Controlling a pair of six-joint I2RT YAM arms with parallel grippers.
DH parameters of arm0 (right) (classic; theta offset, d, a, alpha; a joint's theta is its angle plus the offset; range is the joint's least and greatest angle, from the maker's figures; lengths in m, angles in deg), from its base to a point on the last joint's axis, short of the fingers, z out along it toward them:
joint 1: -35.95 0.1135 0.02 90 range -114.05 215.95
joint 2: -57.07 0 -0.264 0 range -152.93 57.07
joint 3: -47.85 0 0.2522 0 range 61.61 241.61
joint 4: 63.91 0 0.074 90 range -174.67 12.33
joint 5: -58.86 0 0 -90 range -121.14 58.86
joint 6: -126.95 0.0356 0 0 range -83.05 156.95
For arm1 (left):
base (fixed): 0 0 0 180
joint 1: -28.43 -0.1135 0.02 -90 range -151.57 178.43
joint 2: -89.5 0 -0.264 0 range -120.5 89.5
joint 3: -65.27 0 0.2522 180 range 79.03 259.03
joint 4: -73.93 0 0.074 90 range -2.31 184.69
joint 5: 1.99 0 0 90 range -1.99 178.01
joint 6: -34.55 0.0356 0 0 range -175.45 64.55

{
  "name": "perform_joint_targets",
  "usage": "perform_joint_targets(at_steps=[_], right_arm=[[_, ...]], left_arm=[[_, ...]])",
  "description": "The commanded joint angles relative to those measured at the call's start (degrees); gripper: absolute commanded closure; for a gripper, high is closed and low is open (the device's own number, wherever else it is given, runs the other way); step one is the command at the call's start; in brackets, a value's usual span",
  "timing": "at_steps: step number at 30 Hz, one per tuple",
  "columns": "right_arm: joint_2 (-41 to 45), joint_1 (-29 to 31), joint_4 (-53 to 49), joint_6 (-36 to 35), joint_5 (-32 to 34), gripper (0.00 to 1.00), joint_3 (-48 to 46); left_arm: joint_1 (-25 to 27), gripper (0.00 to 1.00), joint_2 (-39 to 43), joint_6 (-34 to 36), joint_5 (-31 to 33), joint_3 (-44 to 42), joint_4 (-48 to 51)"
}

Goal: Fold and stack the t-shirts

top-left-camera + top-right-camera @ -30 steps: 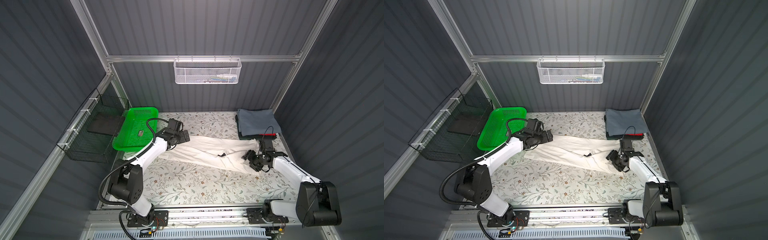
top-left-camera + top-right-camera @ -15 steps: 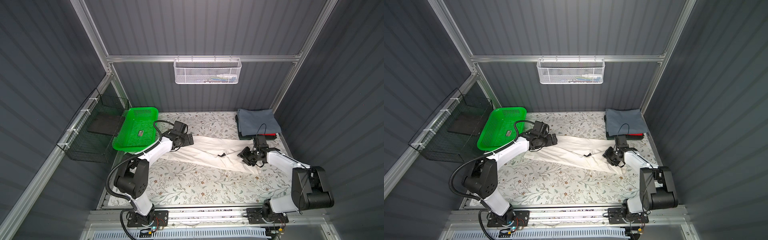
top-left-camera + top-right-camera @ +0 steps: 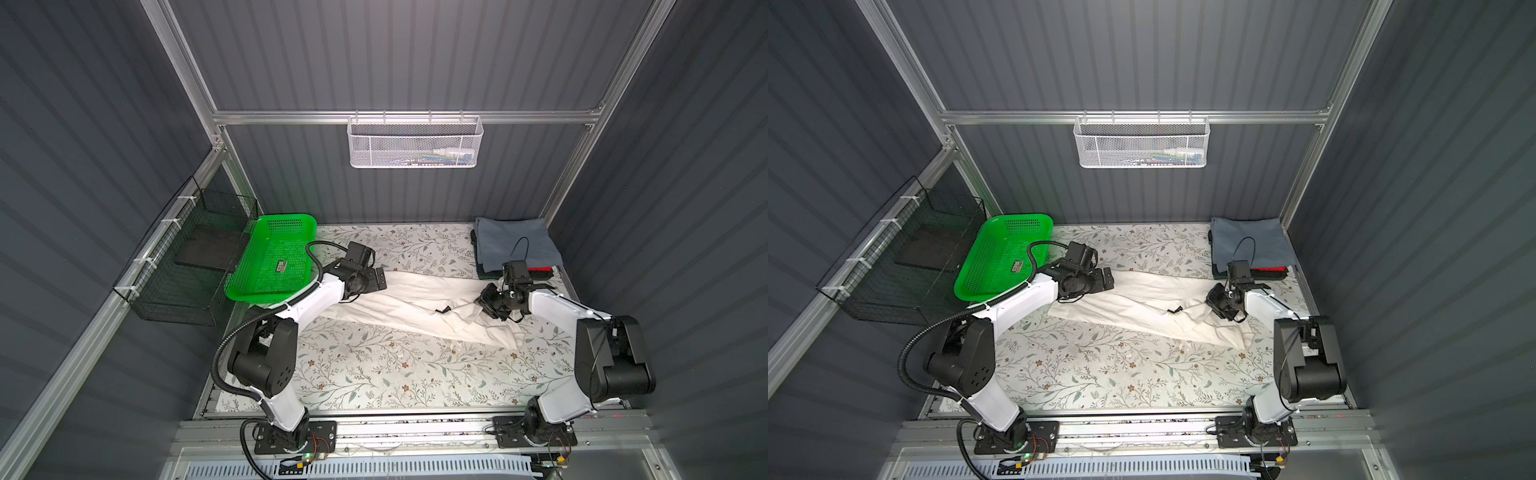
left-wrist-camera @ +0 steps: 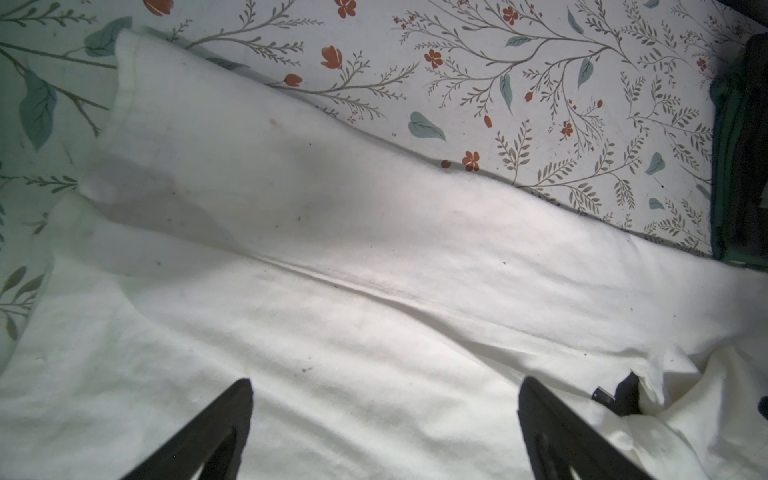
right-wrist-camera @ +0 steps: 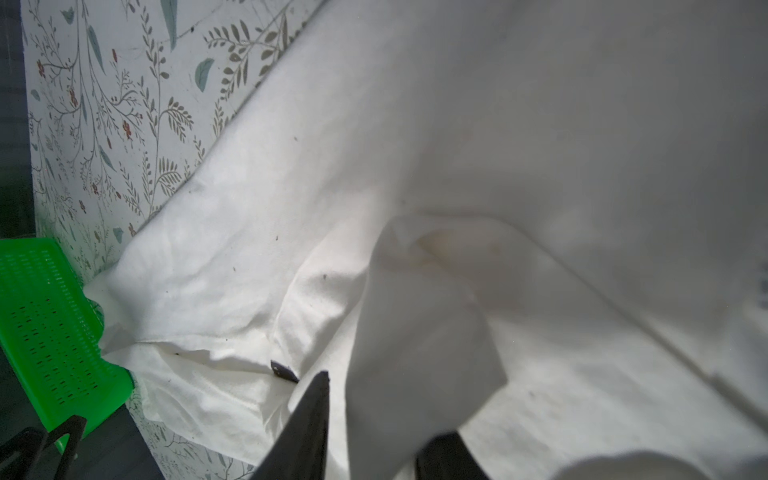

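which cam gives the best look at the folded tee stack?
Both top views: the whole stack shows in the back corner, with the grey-blue tee on top and the dark tee and red tee beneath. Left wrist catches only a dark sliver at frame edge; right wrist shows none.

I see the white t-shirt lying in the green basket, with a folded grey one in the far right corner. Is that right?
No. The white t-shirt lies on the floral table cover beside the green basket, not in it, as both top views show. The folded grey t-shirt does sit in the far right corner.
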Motion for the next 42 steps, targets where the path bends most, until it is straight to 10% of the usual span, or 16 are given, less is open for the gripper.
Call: perform_joint_targets(at_steps=[1, 7, 27, 42], right_arm=[[-1.7, 0.5, -1.0, -1.6, 1.5, 0.76, 3.2], [-3.3, 1.1, -3.0, -3.8, 5.4, 0.93, 6.9], [-14.9, 5.4, -12.6, -8.8, 11.4, 0.85, 23.4], [-10.1, 3.8, -18.2, -12.9, 16.6, 0.01, 28.6]], left_arm=[[0.5, 0.0, 0.1, 0.5, 0.0, 1.2, 1.9], [0.5, 0.0, 0.1, 0.8, 0.8, 0.9, 2.1], [0.5, 0.0, -0.8, 1.5, 2.0, -0.2, 2.8], [0.5, 0.0, 0.4, 2.4, 2.3, -0.7, 2.2]])
